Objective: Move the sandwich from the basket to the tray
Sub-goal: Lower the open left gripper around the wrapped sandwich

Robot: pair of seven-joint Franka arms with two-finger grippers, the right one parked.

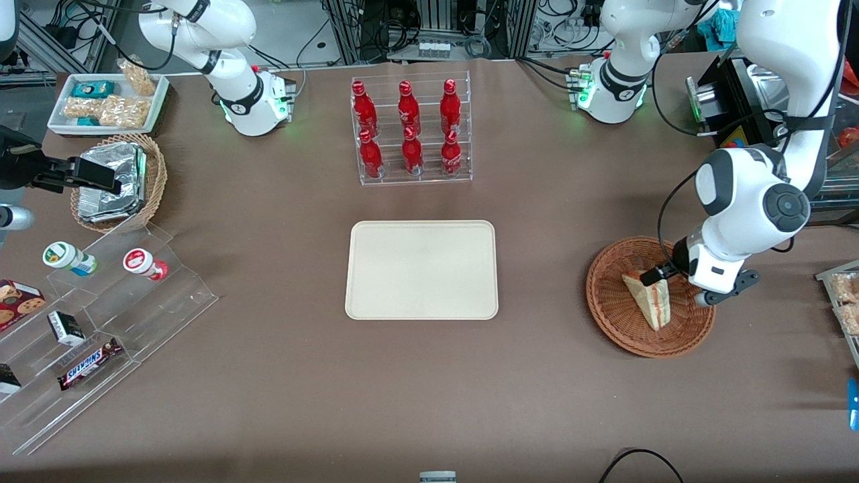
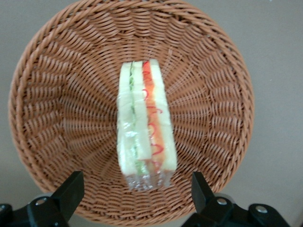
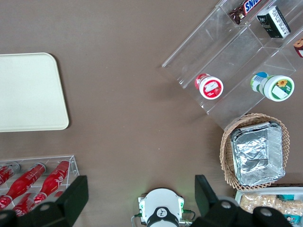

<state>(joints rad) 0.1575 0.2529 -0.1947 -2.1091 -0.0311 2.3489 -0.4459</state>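
Observation:
The sandwich (image 1: pixel 649 298), a clear-wrapped wedge with pale bread and red and green filling, lies in the reddish-brown wicker basket (image 1: pixel 604 315) toward the working arm's end of the table. My gripper (image 1: pixel 674 285) hangs just above the basket, over the sandwich. In the left wrist view the gripper (image 2: pixel 135 182) is open, its black fingers (image 2: pixel 71 189) spread wider than the sandwich (image 2: pixel 144 123), whose wrapped end lies between them, untouched. The basket (image 2: pixel 57 94) fills that view. The cream tray (image 1: pixel 423 268) lies bare at the table's middle, also in the right wrist view (image 3: pixel 28 90).
A clear rack of red bottles (image 1: pixel 411 131) stands farther from the front camera than the tray. Toward the parked arm's end are a tan basket of foil packs (image 1: pixel 117 181), a white snack tray (image 1: pixel 107 100) and a stepped acrylic shelf (image 1: pixel 100 322).

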